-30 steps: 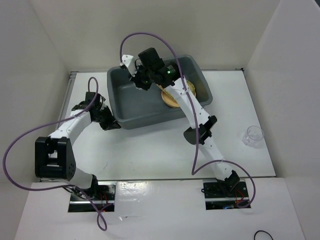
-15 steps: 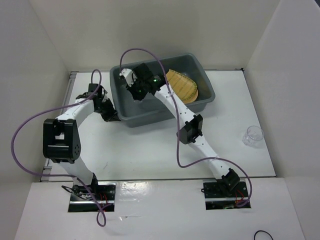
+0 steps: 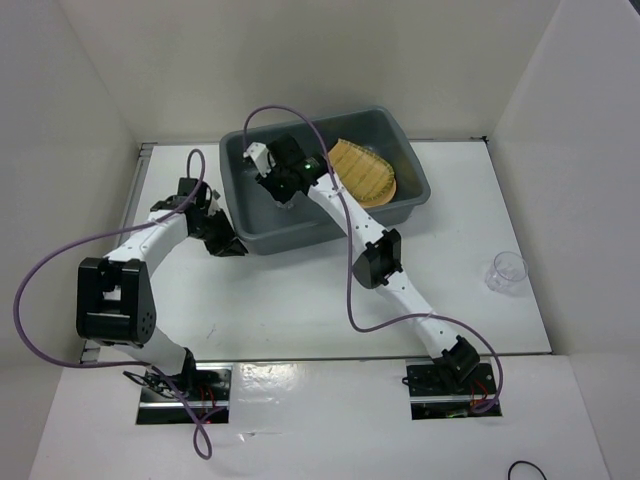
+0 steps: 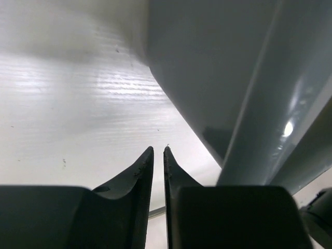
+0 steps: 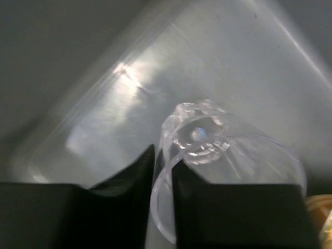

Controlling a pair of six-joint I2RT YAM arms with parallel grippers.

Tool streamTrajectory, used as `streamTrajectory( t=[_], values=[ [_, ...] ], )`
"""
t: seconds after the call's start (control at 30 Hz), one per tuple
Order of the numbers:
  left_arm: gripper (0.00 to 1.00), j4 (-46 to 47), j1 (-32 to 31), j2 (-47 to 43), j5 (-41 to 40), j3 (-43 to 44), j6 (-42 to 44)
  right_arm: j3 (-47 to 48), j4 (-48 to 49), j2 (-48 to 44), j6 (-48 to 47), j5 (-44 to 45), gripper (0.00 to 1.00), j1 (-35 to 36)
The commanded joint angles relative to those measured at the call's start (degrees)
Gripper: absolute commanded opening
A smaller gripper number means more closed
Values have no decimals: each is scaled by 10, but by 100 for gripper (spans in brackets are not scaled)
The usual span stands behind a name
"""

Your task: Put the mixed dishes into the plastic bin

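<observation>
Edged toward 4 o'clock inside the bin (image 3: 300, 238), right claw (image 5: 163, 155) grips a clear cup (image 5: 223, 150) by its rim, apparently for release; left claw (image 4: 158, 155), fingers together, flanks the bin's 8 o'clock corner.

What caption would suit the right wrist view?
Right tool grips a clear plastic cup by its wall inside the dark-grey bin.

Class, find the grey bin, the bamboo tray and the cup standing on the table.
grey bin (image 3: 300, 238), overhead view, on its near outer wall.
bamboo tray (image 3: 365, 172), overhead view, on the middle of its woven face.
cup on the table (image 3: 507, 271), overhead view, on its middle.
</observation>
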Motion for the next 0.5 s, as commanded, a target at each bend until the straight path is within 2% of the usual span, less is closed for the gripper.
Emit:
streamTrajectory(
  t=[0.0, 0.17, 0.2, 0.27, 0.3, 0.33, 0.47],
  values=[
    [20, -4, -18, -15, 27, -6, -8, 17, 51, 19, -13, 33, 32, -5],
    [21, 7, -59, -5, 32, 0, -33, 17, 91, -19, 17, 46, 56, -5],
    [21, 7, -66, -5, 32, 0, -41, 17, 91, -28, 17, 46, 69, -5],
    [21, 13, -86, 1, 32, 0, -49, 17, 96, -65, 29, 41, 83, -5],
    [21, 19, -94, 1, 32, 0, -57, 17, 96, -80, 29, 41, 95, -5],
    [21, 19, -101, 7, 32, 6, -57, 17, 81, -97, 38, 48, 99, -5],
    [24, 37, -137, 20, 38, 6, -79, 17, 44, -186, 67, 72, 99, -37]
  ],
)
